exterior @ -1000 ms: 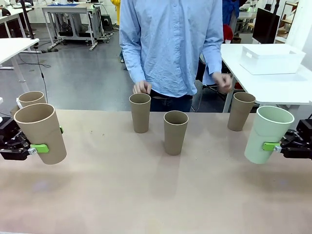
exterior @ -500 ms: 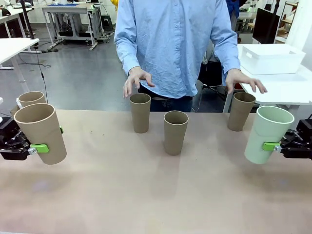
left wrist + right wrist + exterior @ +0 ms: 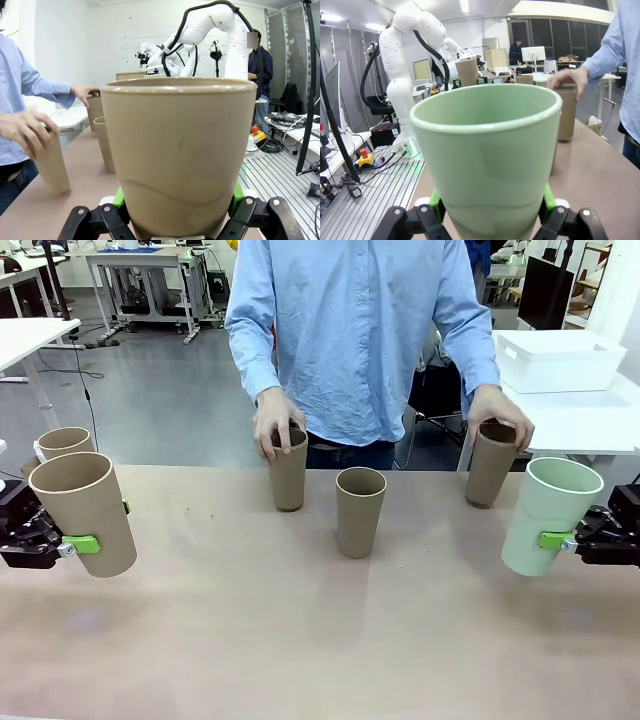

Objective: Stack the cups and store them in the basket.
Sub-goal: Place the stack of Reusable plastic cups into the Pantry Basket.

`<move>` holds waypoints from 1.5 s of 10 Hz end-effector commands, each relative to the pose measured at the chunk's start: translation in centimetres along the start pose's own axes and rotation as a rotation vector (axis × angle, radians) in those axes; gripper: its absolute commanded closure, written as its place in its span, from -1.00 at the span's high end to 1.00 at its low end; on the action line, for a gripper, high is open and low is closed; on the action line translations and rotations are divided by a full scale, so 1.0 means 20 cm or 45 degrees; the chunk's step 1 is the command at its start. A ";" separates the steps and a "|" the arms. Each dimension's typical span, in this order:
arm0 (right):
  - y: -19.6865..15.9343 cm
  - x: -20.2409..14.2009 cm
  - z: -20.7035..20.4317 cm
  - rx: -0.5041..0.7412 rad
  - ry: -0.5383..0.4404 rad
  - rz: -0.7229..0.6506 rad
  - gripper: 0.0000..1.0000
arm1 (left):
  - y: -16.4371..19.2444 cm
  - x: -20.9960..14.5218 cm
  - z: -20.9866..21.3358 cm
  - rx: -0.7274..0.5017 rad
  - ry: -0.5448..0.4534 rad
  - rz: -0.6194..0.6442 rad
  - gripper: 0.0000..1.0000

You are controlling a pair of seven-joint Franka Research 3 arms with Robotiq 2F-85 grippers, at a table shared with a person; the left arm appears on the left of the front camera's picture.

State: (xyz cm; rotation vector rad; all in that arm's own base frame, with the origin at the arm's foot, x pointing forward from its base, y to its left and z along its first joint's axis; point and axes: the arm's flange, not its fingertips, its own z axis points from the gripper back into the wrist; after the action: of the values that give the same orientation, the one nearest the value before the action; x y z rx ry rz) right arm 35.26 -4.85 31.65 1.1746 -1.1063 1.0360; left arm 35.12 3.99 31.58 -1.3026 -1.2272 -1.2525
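Note:
My left gripper (image 3: 100, 527) is shut on a tan cup (image 3: 85, 515), held tilted above the table's left edge; it looms large in the left wrist view (image 3: 180, 160). At the right edge my right gripper (image 3: 545, 532) is shut on the mint-green cup (image 3: 548, 515), seen close in the right wrist view (image 3: 490, 160). A person's hands grasp the rims of two upright tan cups, one at the far middle (image 3: 287, 478) and one at the far right (image 3: 492, 472). Another tan cup (image 3: 360, 512) stands free at the centre, and one more (image 3: 65, 442) behind my left gripper. The white basket (image 3: 558, 360) sits on a separate table, far right.
The person stands at the far edge of the brown table (image 3: 300, 640). The near half of the tabletop is bare. White tables and equipment stand in the background.
The person's hands have come down from the waist onto the rims of two far cups. Both arms and their held cups have stayed still.

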 end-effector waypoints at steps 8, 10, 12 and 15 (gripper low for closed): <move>0.00 0.01 0.00 -0.004 0.001 0.006 0.74 | 0.00 0.01 0.00 0.002 -0.001 -0.011 0.68; 0.00 0.01 0.00 -0.004 0.001 0.006 0.74 | 0.00 0.01 0.00 0.002 -0.001 -0.011 0.68; 0.00 0.01 0.00 -0.004 0.001 0.006 0.74 | 0.00 0.01 0.00 0.002 -0.001 -0.011 0.68; 0.00 0.01 0.00 -0.004 0.001 0.006 0.74 | 0.00 0.01 0.00 0.002 -0.001 -0.011 0.68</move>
State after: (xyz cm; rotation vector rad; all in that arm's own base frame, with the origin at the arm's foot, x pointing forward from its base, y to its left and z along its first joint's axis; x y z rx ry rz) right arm 35.26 -4.86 31.62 1.1735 -1.1052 1.0358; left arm 35.13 4.01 31.49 -1.3014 -1.2246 -1.2514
